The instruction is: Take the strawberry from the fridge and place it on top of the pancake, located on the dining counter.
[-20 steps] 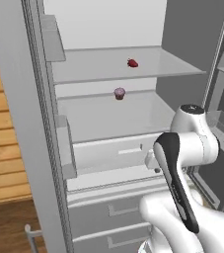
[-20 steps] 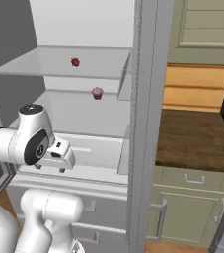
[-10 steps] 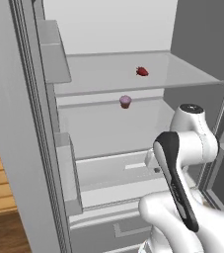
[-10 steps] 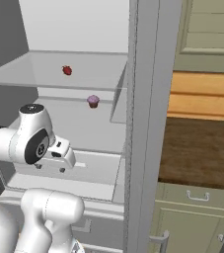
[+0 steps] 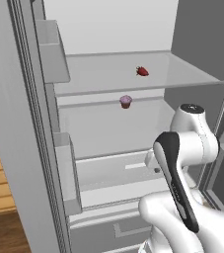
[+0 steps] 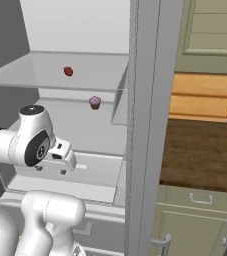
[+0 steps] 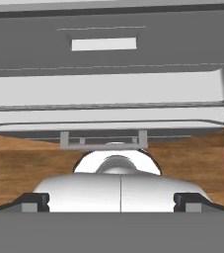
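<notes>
Hand [image 6: 60, 159] below cupcake [image 5: 126, 102] and strawberry [image 5: 142, 71].

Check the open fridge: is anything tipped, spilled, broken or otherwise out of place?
Nothing stands out. The strawberry lies alone on the upper shelf, and the cupcake stands upright on the shelf below. No spill or damage shows inside the fridge.
</notes>
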